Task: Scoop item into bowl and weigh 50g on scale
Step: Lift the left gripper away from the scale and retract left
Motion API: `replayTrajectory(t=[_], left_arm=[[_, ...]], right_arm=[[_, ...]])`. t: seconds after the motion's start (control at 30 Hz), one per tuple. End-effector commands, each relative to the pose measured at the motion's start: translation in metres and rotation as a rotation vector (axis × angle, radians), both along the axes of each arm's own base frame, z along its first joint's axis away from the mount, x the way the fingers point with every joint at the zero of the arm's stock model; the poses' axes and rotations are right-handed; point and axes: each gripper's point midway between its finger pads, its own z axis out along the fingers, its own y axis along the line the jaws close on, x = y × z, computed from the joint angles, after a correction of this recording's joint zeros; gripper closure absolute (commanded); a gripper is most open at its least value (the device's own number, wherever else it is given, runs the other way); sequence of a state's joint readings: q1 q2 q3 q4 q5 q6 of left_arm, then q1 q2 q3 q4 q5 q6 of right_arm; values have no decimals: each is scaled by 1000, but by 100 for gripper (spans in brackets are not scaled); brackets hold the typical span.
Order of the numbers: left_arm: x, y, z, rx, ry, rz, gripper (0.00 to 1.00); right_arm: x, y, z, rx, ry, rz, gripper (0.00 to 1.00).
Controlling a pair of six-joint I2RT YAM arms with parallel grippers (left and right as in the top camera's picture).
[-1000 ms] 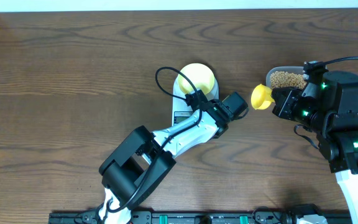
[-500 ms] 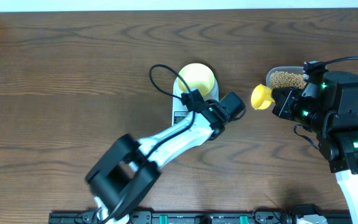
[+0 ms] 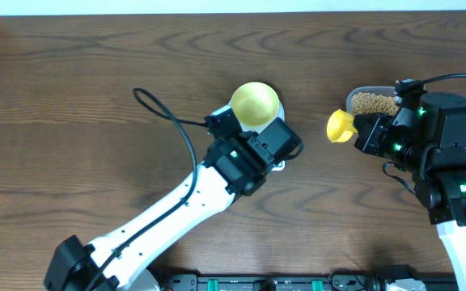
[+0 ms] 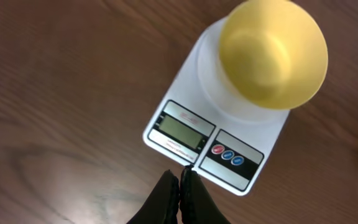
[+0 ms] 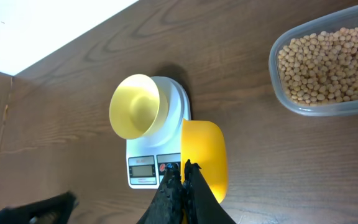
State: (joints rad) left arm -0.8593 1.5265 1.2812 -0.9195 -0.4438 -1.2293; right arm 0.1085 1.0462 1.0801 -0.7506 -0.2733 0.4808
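Rising, the left gripper (image 4: 180,180) hung by the scale (image 4: 191,84), fingers together and empty. The right gripper (image 5: 183,174) stayed clamped on the scoop (image 5: 205,146); scooping looked next.

Left arm (image 3: 172,206): stretched diagonally forward.
Left gripper (image 4: 180,185): fingers pressed together, empty.
Right gripper (image 5: 183,177): clamped on yellow plastic scoop (image 5: 204,152).
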Motion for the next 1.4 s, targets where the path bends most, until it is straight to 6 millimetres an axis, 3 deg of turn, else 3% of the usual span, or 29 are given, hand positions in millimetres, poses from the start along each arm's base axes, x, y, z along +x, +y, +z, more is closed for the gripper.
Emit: replayTrajectory(t=[0.0, 0.37, 0.63, 1.03, 1.37], left_arm=[[1, 14, 6, 46, -20, 8, 93], [-1, 19, 4, 61, -2, 9, 93], [-2, 19, 4, 64, 3, 9, 93], [-2, 19, 4, 64, 2, 9, 93], [-5, 28, 2, 90, 26, 21, 93]], right_arm=[[1, 1, 7, -1, -19, 17, 99], [1, -4, 4, -44, -24, 19, 99], [-6, 7, 3, -13, -9, 89, 99], [-18, 4, -10, -26, 67, 81, 99], [-16, -2, -11, -58, 61, 59, 99]])
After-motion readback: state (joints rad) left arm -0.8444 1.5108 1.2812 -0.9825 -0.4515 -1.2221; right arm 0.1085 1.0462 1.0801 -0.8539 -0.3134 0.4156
